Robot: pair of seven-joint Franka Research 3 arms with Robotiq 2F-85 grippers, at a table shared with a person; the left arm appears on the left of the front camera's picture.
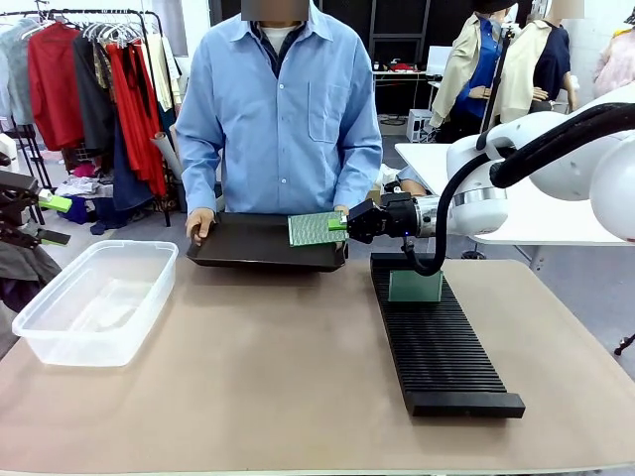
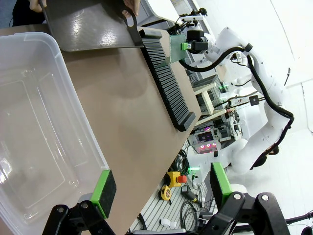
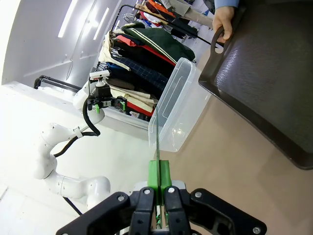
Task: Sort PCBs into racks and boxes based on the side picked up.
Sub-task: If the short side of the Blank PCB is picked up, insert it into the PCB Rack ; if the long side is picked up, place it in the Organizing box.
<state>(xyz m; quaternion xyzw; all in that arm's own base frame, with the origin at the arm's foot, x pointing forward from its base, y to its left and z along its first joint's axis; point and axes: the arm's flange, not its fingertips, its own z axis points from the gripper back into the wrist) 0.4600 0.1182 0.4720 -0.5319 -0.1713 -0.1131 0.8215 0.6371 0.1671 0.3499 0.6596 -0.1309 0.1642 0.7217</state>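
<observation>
My right gripper [image 1: 344, 224] is shut on one edge of a green PCB [image 1: 316, 229], holding it over the right end of the black tray. In the right wrist view that PCB [image 3: 157, 137] shows edge-on, rising from between the closed green pads [image 3: 153, 172]. A second PCB [image 1: 415, 286] stands upright in a slot at the far end of the long black rack [image 1: 446, 357]. The clear box [image 1: 94, 297] sits at the table's left. My left gripper [image 2: 161, 188] hangs open beside the box [image 2: 39, 122], with nothing between its fingers.
A person at the far side holds the shallow black tray [image 1: 248, 243] by its handles with both hands; one hand [image 3: 222, 22] grips a handle. Clothes racks stand behind on the left. A white table lies behind on the right.
</observation>
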